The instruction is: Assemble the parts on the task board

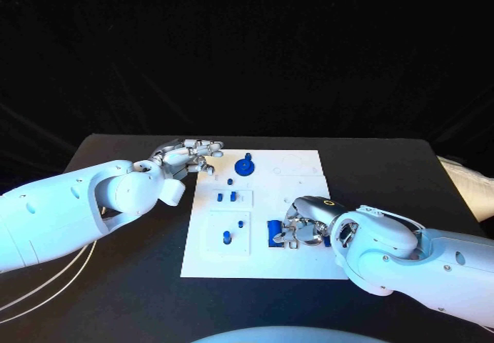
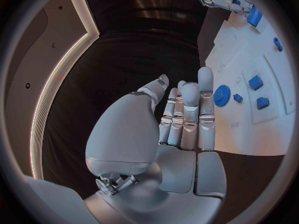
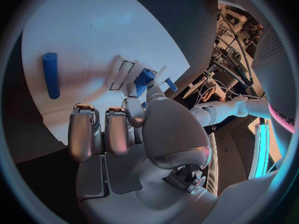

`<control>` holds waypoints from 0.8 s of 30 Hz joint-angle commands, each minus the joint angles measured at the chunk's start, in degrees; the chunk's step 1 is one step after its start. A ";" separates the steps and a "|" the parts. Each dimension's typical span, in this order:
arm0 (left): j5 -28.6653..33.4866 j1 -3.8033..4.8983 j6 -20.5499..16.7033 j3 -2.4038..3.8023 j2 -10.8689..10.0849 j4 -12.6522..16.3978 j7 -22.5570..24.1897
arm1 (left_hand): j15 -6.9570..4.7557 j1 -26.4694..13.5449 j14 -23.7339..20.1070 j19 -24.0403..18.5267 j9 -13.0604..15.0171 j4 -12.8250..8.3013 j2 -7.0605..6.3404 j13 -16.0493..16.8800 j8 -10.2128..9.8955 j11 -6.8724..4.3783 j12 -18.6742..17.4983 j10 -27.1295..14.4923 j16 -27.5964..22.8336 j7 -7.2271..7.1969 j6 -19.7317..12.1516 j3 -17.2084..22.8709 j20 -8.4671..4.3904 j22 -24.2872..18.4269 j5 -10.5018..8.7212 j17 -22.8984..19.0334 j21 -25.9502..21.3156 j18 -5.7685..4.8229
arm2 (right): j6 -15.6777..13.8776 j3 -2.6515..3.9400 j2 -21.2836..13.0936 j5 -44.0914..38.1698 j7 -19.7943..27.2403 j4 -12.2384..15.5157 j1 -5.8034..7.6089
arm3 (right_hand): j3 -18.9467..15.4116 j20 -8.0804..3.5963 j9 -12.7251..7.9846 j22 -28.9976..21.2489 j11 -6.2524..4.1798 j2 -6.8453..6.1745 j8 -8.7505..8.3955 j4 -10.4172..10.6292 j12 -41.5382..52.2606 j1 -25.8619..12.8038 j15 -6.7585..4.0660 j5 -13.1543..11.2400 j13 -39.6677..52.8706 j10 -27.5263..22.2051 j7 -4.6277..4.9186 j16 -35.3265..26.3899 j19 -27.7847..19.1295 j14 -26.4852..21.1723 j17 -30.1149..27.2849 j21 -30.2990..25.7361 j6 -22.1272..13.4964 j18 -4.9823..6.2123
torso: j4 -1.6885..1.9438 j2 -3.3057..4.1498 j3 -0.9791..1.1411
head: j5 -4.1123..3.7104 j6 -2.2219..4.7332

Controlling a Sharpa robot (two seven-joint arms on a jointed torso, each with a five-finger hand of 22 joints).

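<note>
The board (image 1: 263, 214) lay mid-table. The left hand (image 1: 188, 158) hovered at its far left corner, fingers straight, close together, holding nothing. The right hand (image 1: 307, 221) sat over its near right part, fingers closed but empty.
</note>
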 commanded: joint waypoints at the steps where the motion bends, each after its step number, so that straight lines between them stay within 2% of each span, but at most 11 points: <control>1: -0.08 0.01 1.08 0.04 0.01 0.11 0.08 | -0.07 0.34 -0.06 0.29 -0.01 0.12 0.04 0.09 0.39 -0.09 0.32 -0.28 0.18 0.03 -0.44 -0.30 0.18 -0.07 0.25 0.02 -0.34 0.67 | -0.30 -0.13 -0.61 -0.98 0.28 0.19 -0.21 | -0.53 -0.12 0.12 -0.12 0.26 -0.57 0.19 0.24 -0.08 -1.19 -0.26 -0.25 0.03 0.28 -0.07 -0.05 -0.06 3.58 3.65 0.00 -0.27 -0.63 | -0.02 -0.01 0.06 | 0.00 -0.04; 3: -0.08 0.01 1.07 0.04 -0.01 0.09 0.06 | -0.07 0.34 -0.06 0.29 -0.01 0.12 0.04 0.09 0.39 -0.09 0.32 -0.28 0.18 0.03 -0.44 -0.30 0.18 -0.07 0.25 0.02 -0.34 0.67 | -1.13 -0.13 -0.98 -0.89 0.61 0.42 -0.21 | -0.96 -0.08 0.16 -0.26 0.31 -0.80 0.12 0.64 -0.40 -1.82 -0.22 -0.11 -0.12 0.19 -0.02 -0.18 -0.14 3.55 3.53 -0.08 -0.38 -0.60 | -0.03 -0.01 0.07 | -0.01 -0.03; 6: -0.08 0.01 1.10 0.04 -0.01 0.05 0.02 | -0.07 0.34 -0.06 0.29 -0.01 0.12 0.04 0.09 0.39 -0.09 0.32 -0.28 0.18 0.03 -0.44 -0.30 0.18 -0.07 0.25 0.02 -0.34 0.67 | -4.22 -0.12 -2.48 0.43 2.38 1.37 -0.18 | -1.93 0.02 0.17 -0.88 0.45 -1.23 -0.23 1.47 -1.53 -2.89 -0.10 1.47 -0.73 -0.24 0.14 -0.67 -0.50 3.43 3.04 -0.42 -0.94 -0.46 | -0.03 -0.06 0.05 | -0.12 0.01; 10: -0.08 0.01 1.15 0.04 0.01 0.02 -0.01 | -0.07 0.34 -0.06 0.29 -0.01 0.12 0.04 0.09 0.39 -0.09 0.32 -0.28 0.18 0.03 -0.44 -0.30 0.18 -0.07 0.25 0.02 -0.34 0.67 | -8.69 -0.06 -5.00 4.00 4.68 2.93 0.05 | -2.78 0.28 0.02 -1.75 0.90 -0.74 -1.18 2.48 -2.76 -3.27 0.23 4.44 -1.34 -0.86 0.70 -1.30 -0.98 3.29 2.44 -0.93 -2.60 -0.28 | -0.07 -0.06 0.03 | -0.36 0.17; 13: -0.08 0.01 1.12 0.04 0.03 -0.01 -0.01 | -0.07 0.34 -0.06 0.29 -0.01 0.12 0.04 0.09 0.39 -0.09 0.32 -0.28 0.18 0.03 -0.44 -0.30 0.18 -0.07 0.25 0.02 -0.34 0.67 | -9.83 -0.03 -7.34 6.08 5.30 4.01 0.62 | -3.07 0.51 -0.23 -1.86 1.31 -0.67 -2.17 2.30 -3.20 -2.38 0.53 5.81 -1.51 -1.10 1.24 -1.40 -1.03 3.29 2.39 -1.02 -4.18 -0.26 | -0.15 -0.05 0.07 | -0.51 0.37; 15: -0.08 0.01 1.08 0.03 0.02 0.01 0.01 | -0.07 0.34 -0.06 0.29 -0.01 0.12 0.04 0.09 0.39 -0.09 0.32 -0.28 0.18 0.03 -0.44 -0.30 0.18 -0.07 0.25 0.02 -0.34 0.67 | -9.20 -0.02 -9.10 6.86 5.29 4.51 1.17 | -3.11 0.68 -0.33 -1.96 1.53 -0.58 -2.63 1.92 -3.60 -1.51 0.71 6.07 -1.70 -1.30 1.49 -1.51 -1.07 3.28 2.31 -1.09 -4.75 -0.24 | -0.20 -0.05 0.06 | -0.69 0.47; 19: -0.08 0.00 1.03 0.03 0.02 0.06 0.08 | -0.07 0.34 -0.06 0.29 -0.01 0.12 0.04 0.09 0.39 -0.09 0.32 -0.28 0.18 0.03 -0.44 -0.30 0.18 -0.07 0.25 0.02 -0.34 0.67 | -5.91 -0.02 -11.82 5.88 4.31 4.72 1.81 | -3.19 0.99 -0.59 -2.71 1.89 -0.59 -3.47 0.93 -5.60 0.32 1.03 6.19 -2.89 -2.20 1.93 -2.13 -1.51 3.11 1.72 -1.54 -5.63 -0.08 | -0.22 -0.06 0.00 | -1.10 0.63; 24: -0.08 0.00 1.04 0.03 -0.02 0.10 0.12 | -0.07 0.34 -0.06 0.29 -0.01 0.12 0.04 0.09 0.39 -0.09 0.32 -0.28 0.18 0.03 -0.44 -0.30 0.18 -0.07 0.25 0.02 -0.34 0.67 | -1.94 -0.05 -13.81 2.93 2.88 4.28 2.07 | -3.25 1.16 -0.72 -3.32 2.01 -0.43 -3.78 0.49 -7.30 1.22 1.17 6.47 -3.96 -2.91 2.08 -2.86 -1.87 2.91 1.02 -1.92 -5.71 0.05 | -0.28 -0.06 0.08 | -1.38 0.68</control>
